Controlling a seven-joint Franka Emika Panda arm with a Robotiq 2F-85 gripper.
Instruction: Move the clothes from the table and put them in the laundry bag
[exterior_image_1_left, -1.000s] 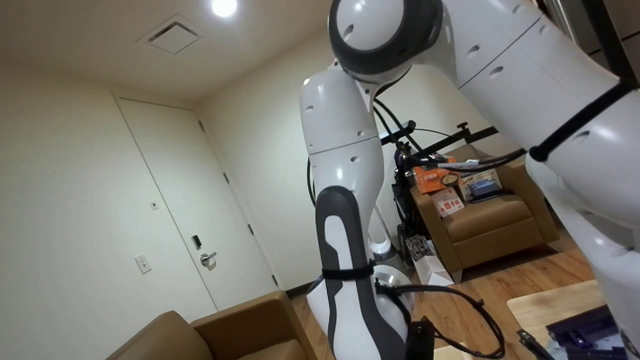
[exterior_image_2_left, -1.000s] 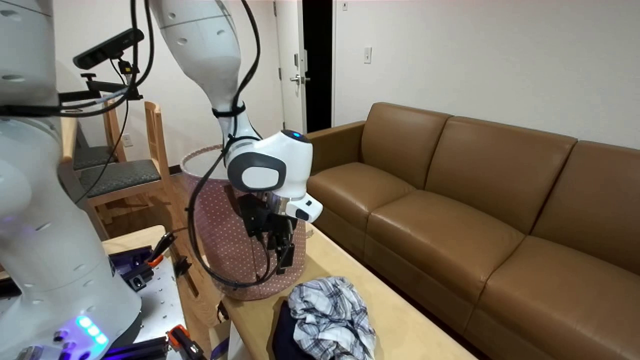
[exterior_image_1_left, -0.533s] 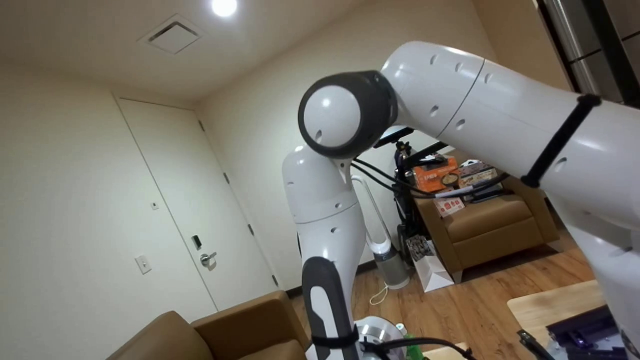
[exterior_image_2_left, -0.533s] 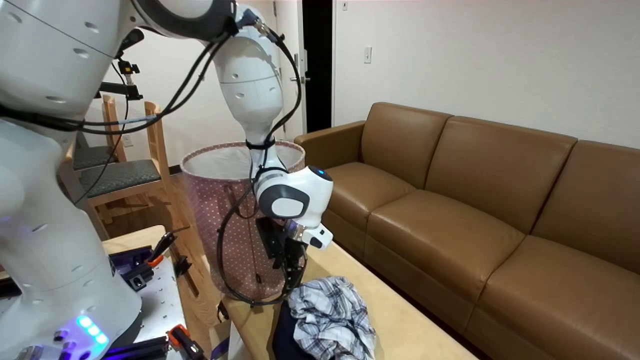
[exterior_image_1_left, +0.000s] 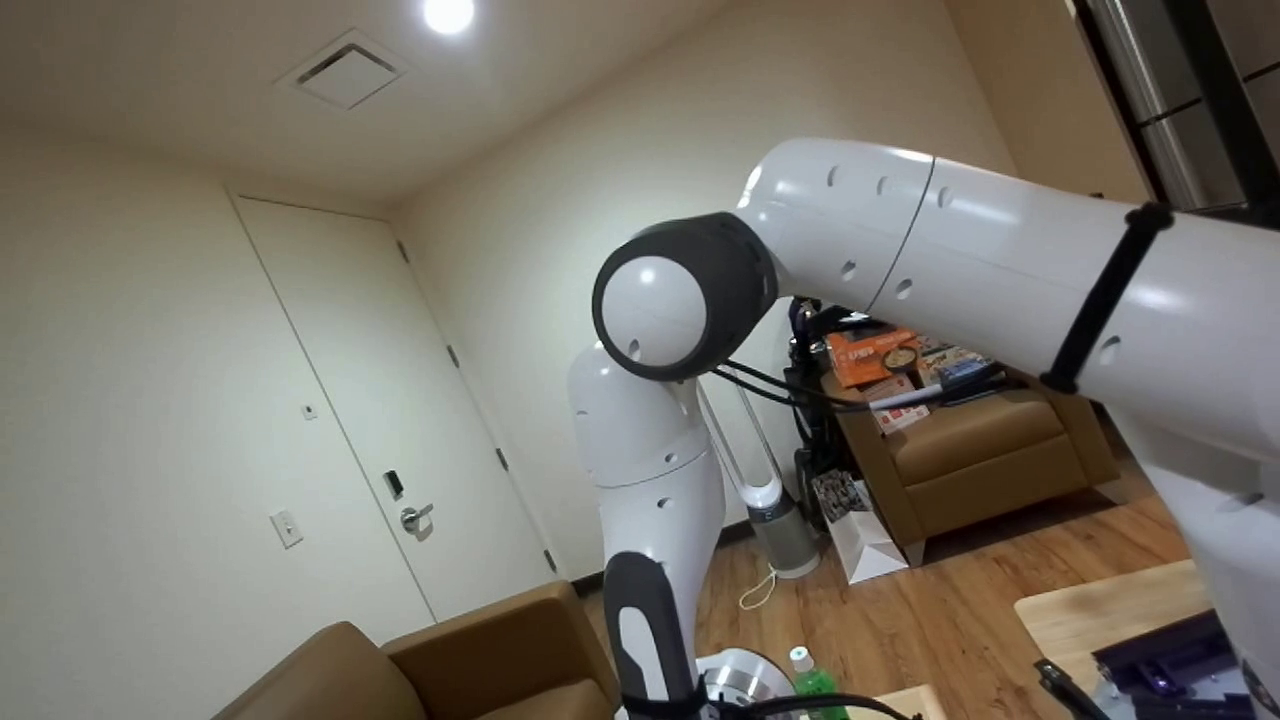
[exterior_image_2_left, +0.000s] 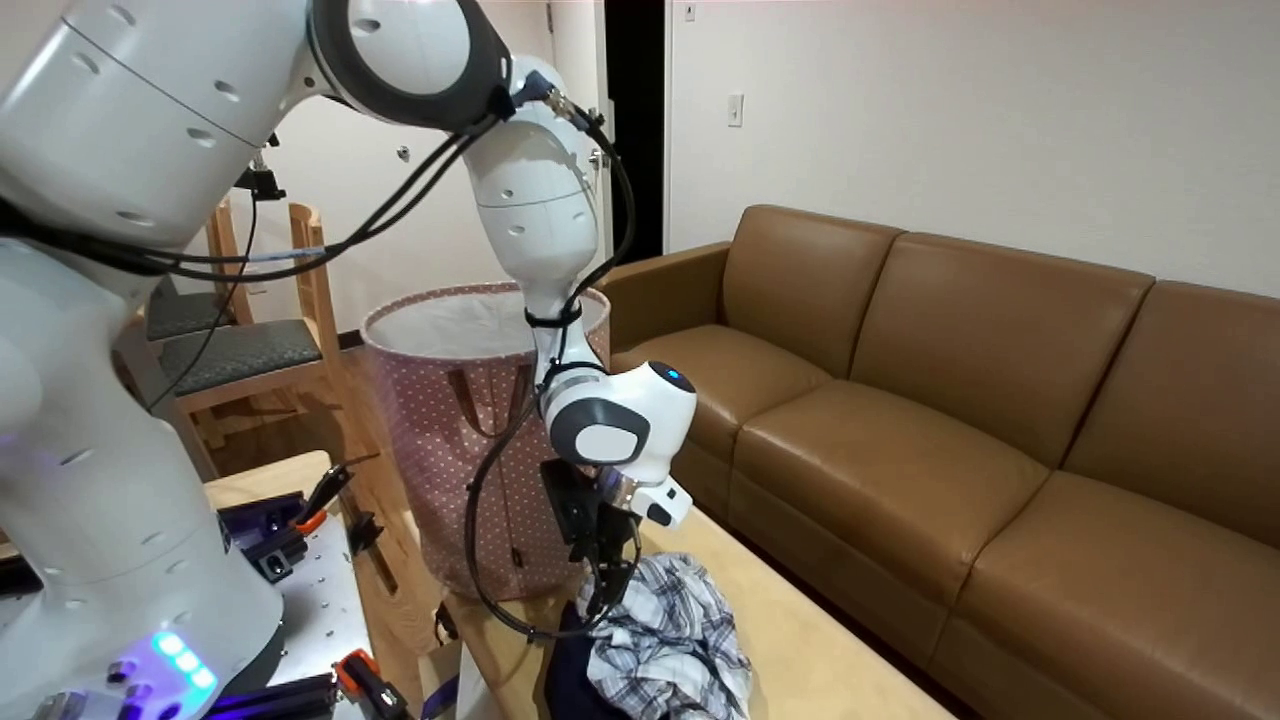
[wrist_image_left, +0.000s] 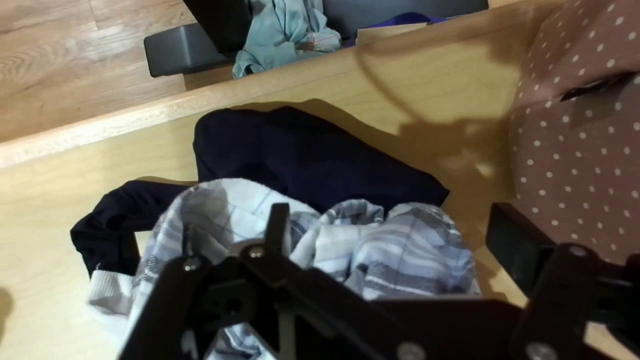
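Observation:
A crumpled plaid shirt (exterior_image_2_left: 690, 640) in white, grey and blue lies on the wooden table (exterior_image_2_left: 820, 670), partly over a dark navy garment (wrist_image_left: 310, 155). Beside them at the table's end stands the laundry bag (exterior_image_2_left: 450, 460), pink with white dots and a white lining, its top uncovered; its side shows at the right of the wrist view. My gripper (wrist_image_left: 391, 222) hangs over the plaid shirt with its fingers wide apart. Folds of the shirt show between the fingers, but nothing is gripped. Whether the fingertips touch the cloth I cannot tell. The clothes are out of view in an exterior view where walls, a door and the ceiling fill the background.
A brown sofa (exterior_image_2_left: 900, 450) runs along the table's far side. Below the table edge lies a teal cloth (wrist_image_left: 290, 35) by dark objects. Chairs (exterior_image_2_left: 250, 350) stand behind the bag. A green bottle (exterior_image_1_left: 815, 685) shows beside the arm.
The arm has reached outward and lowered, bringing the gripper from in front of the laundry bag to over the plaid shirt. The gripper stays open; the clothes and bag have not moved.

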